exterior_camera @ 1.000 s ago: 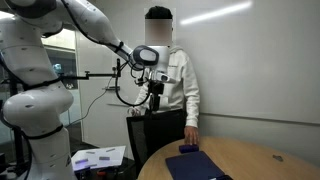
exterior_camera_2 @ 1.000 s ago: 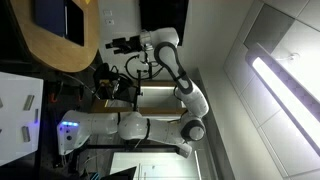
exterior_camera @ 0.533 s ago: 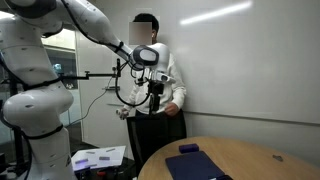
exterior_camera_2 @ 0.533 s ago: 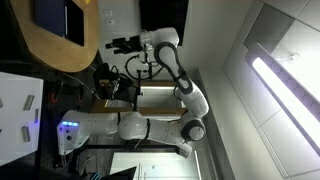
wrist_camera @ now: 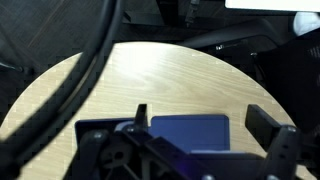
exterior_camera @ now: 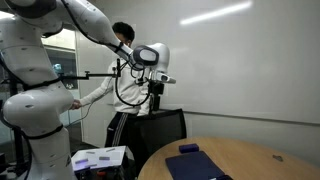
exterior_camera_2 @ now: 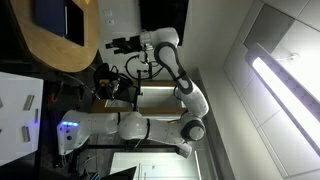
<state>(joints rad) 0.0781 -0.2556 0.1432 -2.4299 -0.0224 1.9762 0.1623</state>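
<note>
Person point(exterior_camera: 118, 75) has stepped away from the table point(exterior_camera: 265, 160) and is now standing beside the arm. Gripper point(wrist_camera: 200, 113) hasn't moved: fingers spread, empty, high above the blue pad point(wrist_camera: 190, 133), which lies flat on the table, untouched.

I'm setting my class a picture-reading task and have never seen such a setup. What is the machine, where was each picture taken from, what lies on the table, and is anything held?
The white machine is a robot arm with a two-fingered hand at its tip. Two pictures come from cameras standing in the room; where the arm runs sideways, that picture is simply turned. The third comes from a camera on the wrist, looking down past the hand's fingers. Below is a round wooden table bearing a flat dark blue thing, perhaps a folder. The hand hangs above it, open, holding nothing. A person in a white shirt stands behind the arm.
</note>
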